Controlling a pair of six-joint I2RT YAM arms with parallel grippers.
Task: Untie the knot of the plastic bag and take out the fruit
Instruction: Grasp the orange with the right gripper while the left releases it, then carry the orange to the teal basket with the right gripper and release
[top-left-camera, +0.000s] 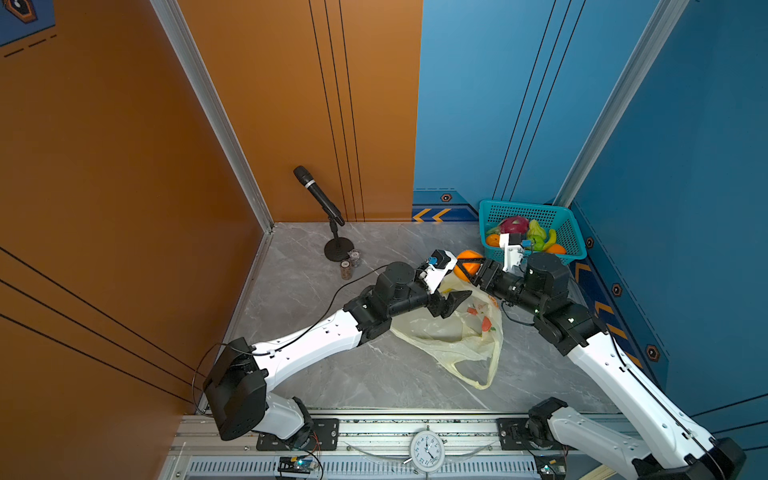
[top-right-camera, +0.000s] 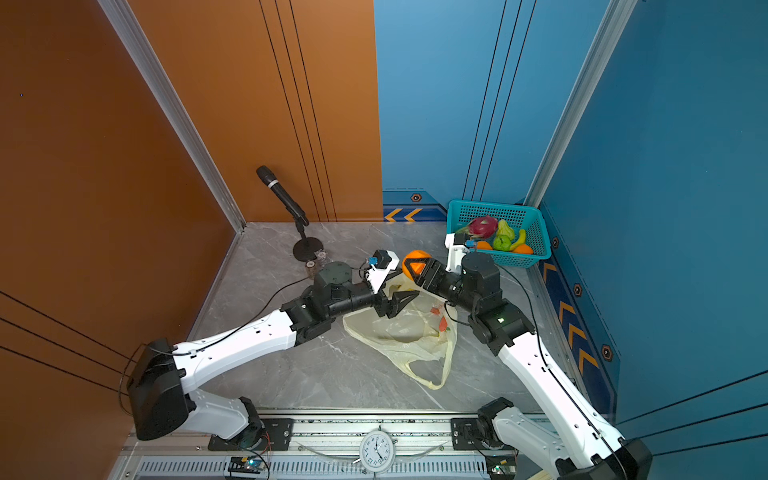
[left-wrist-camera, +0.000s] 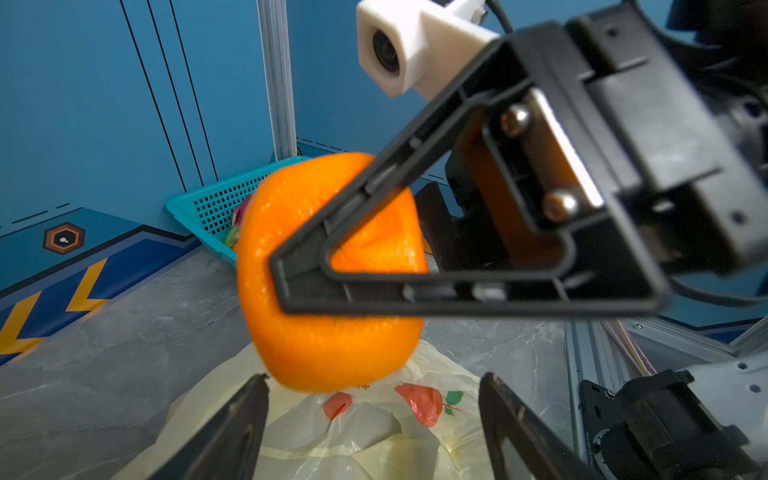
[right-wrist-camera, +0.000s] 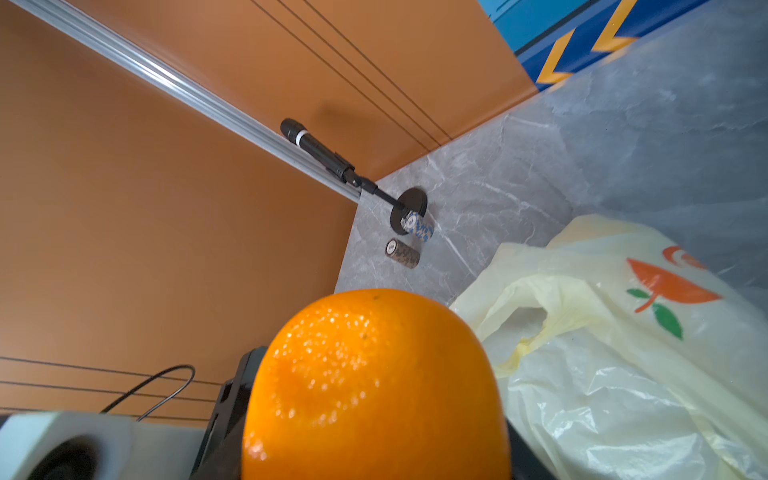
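My right gripper (top-left-camera: 468, 267) is shut on an orange fruit (top-left-camera: 465, 254), held in the air just above the far edge of the plastic bag (top-left-camera: 449, 332). The orange (right-wrist-camera: 374, 386) fills the bottom middle of the right wrist view and looks squashed between the black fingers (left-wrist-camera: 415, 291) in the left wrist view. The pale yellow bag (left-wrist-camera: 374, 440) lies flat and slack on the table. One handle loop (top-left-camera: 482, 374) trails toward the front. No knot shows. My left gripper (left-wrist-camera: 374, 384) hangs open over the bag, just below the orange, holding nothing.
A teal basket (top-left-camera: 532, 208) in the back right corner holds a pink dragon fruit (top-left-camera: 514, 225), green-yellow fruits, a banana and oranges. A microphone on a stand (top-left-camera: 318, 195) and two small cans (top-left-camera: 349, 266) stand at the back left. Walls close in on three sides.
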